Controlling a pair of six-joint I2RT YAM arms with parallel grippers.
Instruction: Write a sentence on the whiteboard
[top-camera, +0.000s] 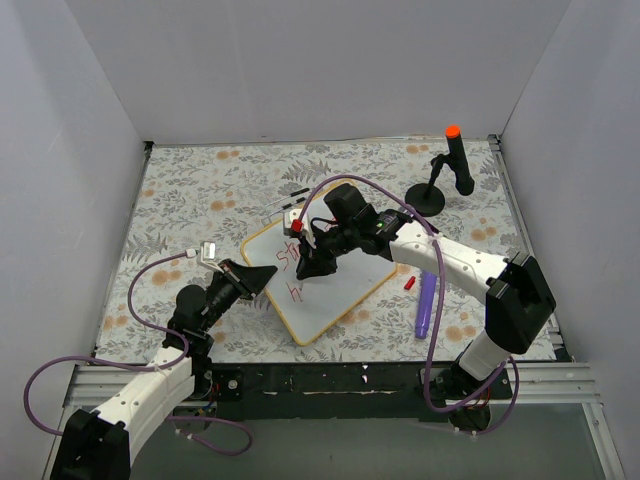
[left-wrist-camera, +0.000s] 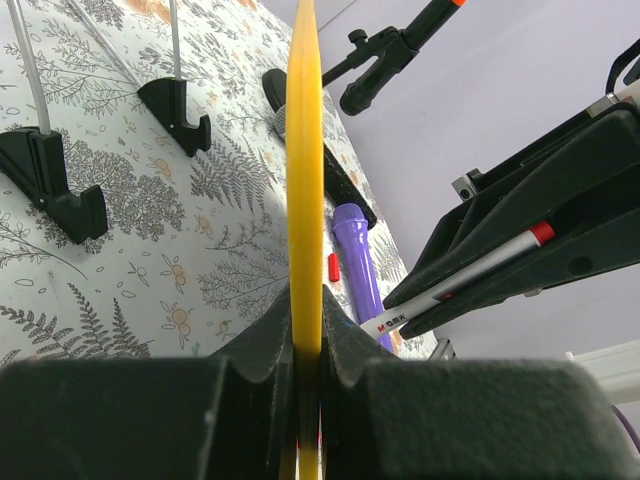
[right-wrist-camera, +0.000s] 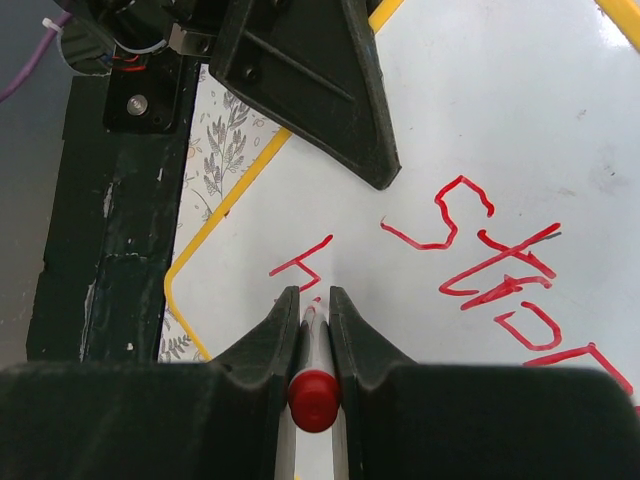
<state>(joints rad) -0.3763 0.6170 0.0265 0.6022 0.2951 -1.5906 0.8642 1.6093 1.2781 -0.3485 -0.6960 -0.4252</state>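
The whiteboard is held angled above the floral cloth at mid table. It also shows edge-on in the left wrist view and as a glossy white face in the right wrist view. My left gripper is shut on its yellow left frame. My right gripper is shut on a red-capped white marker, tip down on the board. The sentence is partly written in red: a first line starting "Str" and a single "h" stroke just ahead of the marker tip.
A black stand with an orange-tipped rod is at the back right. A purple cylinder and a small red cap lie right of the board. Black clip feet lie on the cloth beside the board. White walls enclose the table.
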